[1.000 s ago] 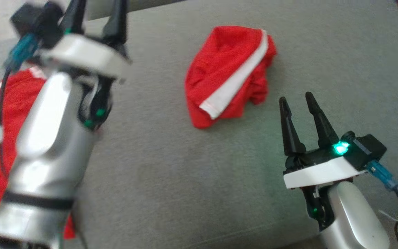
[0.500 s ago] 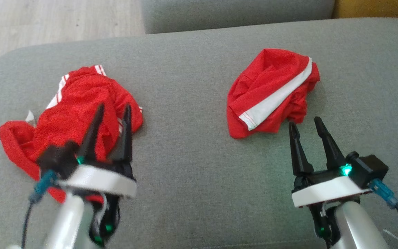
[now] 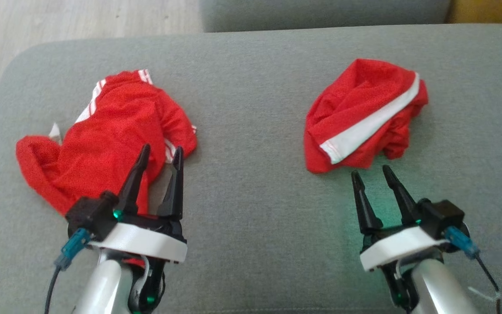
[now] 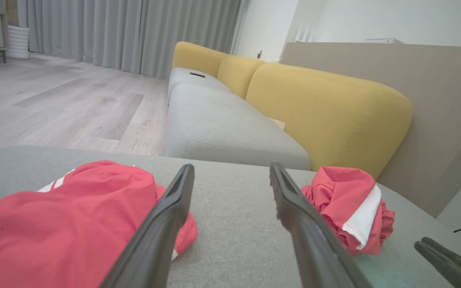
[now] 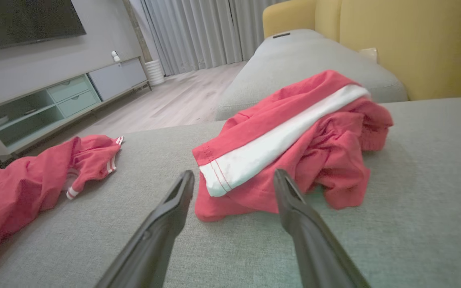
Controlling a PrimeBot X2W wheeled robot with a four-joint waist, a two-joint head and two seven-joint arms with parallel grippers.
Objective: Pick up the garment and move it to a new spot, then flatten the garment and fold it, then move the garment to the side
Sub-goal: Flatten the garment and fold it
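Right gripper, fingers apart, hovers just before the white-banded red garment.

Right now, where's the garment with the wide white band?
Head view: the white-banded garment lies crumpled at the right of the grey cushion, just beyond the right tool.

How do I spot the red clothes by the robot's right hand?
Find the big grey cushion. On its right side, just past the right hand, lies a crumpled red garment. It has one broad white band; the left garment has thin stripes.
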